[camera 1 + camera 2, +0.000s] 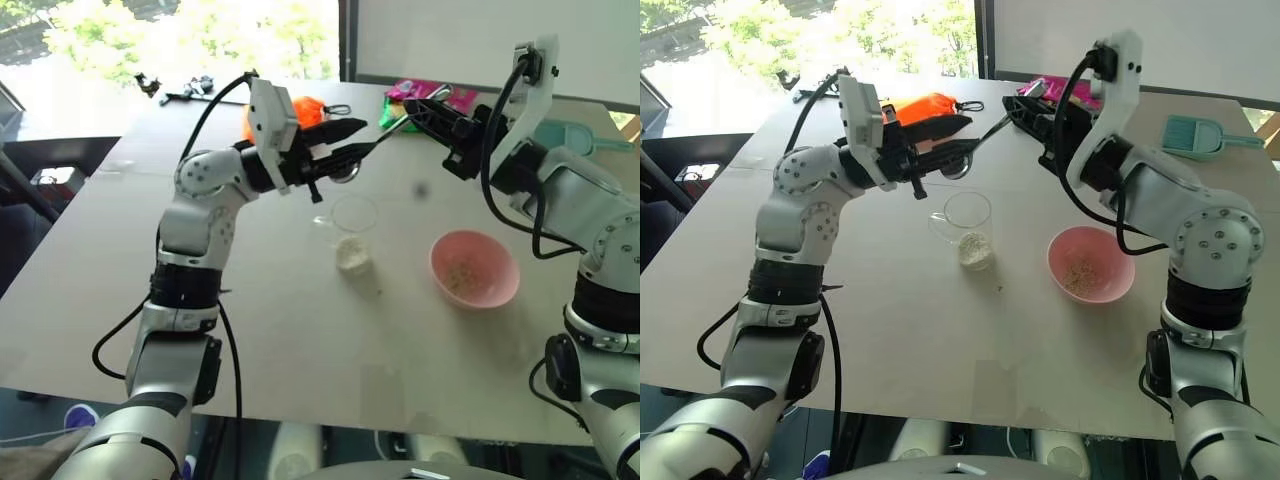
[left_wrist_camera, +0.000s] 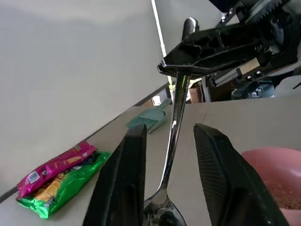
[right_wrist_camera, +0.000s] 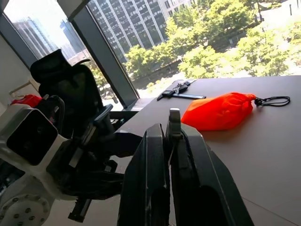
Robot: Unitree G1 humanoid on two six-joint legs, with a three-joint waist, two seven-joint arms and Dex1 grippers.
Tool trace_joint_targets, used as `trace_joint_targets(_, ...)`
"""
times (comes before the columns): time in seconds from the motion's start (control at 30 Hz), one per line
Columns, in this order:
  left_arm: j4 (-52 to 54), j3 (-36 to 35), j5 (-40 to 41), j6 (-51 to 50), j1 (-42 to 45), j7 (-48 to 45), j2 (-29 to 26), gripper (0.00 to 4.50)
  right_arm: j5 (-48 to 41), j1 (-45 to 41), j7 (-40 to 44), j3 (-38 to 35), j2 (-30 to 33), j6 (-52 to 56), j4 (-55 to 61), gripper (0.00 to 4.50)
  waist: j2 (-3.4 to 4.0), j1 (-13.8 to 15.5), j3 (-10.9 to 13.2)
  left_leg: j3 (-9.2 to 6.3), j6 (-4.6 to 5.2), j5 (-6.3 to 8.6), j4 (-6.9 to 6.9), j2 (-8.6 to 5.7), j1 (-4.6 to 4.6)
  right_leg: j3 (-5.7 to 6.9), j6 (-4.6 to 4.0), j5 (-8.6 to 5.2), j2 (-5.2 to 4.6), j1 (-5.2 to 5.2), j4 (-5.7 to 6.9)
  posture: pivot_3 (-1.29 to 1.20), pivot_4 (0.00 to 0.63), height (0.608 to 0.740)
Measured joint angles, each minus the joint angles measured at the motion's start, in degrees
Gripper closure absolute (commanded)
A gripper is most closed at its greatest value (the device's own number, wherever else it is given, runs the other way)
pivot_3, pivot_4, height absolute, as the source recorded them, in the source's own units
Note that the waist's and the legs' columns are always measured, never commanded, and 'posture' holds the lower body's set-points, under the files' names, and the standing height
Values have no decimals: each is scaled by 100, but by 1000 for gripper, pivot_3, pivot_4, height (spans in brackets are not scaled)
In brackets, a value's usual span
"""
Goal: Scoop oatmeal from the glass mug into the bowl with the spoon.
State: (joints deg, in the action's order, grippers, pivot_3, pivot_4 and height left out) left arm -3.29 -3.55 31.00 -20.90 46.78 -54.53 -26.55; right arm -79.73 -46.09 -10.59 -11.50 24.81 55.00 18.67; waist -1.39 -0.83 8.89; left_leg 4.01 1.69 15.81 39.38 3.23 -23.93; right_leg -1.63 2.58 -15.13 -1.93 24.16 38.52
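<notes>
Right gripper (image 1: pixel 1025 108) pinching spoon (image 2: pixel 175 123) by handle end, above bench (image 1: pixel 300 330). Left gripper (image 1: pixel 350 140) spreading around spoon head, not clamping. Spoon hanging over mug (image 1: pixel 968 232); bowl (image 1: pixel 1090 265) sitting just beside mug.

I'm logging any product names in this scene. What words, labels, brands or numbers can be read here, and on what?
None can be read.
Snack packet, green and pink: printing and a small white label on it, too blurred to read.
Orange bag: no lettering to be seen.
Glass mug, bowl, spoon, teal scoop: no markings to be seen.
</notes>
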Motion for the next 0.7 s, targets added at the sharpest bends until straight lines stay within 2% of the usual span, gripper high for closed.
trace_joint_targets(0.1, 776, -680, 690, -1142, -625, 692, -300, 1573, -112, 209, -254, -376, 197, -132, -6, 4500, 1, -30, -1, 4, -1, 0, -7, 3, 3, -5, 0, 0, -5, 0, -2, 0, 150, 740)
trace_joint_targets(0.27, 1294, -1034, 1053, -1826, -2329, 1029, -439, 1573, -224, 632, -577, -776, 296, -364, 8, 4500, 3, -14, 0, 7, -2, -1, -7, 2, 7, -4, 0, 0, -7, 0, 3, 0, 150, 740)
trace_joint_targets(0.37, 1330, -1011, 939, -1728, -2855, 1081, -440, 1573, -217, 792, -666, -791, 242, -557, 87, 4500, 2, 13, 1, 5, 0, 0, -3, -1, 13, -4, 0, 0, -6, -1, 16, 0, 150, 740)
trace_joint_targets(0.5, 1391, -758, 490, -1317, -3061, 1168, -403, 1573, -169, 849, -792, -798, 80, -851, 163, 4500, 2, 22, 0, 6, 8, 4, 1, -5, 16, -7, -1, 0, -5, -1, 26, 0, 150, 740)
trace_joint_targets(0.7, 1244, -104, -292, -615, -3093, 1492, 147, 1573, -117, 929, -885, -793, 76, -1072, 326, 4500, 4, 30, -1, 8, 2, 1, -1, -5, 13, -12, -1, -1, -4, 0, 21, 0, 150, 740)
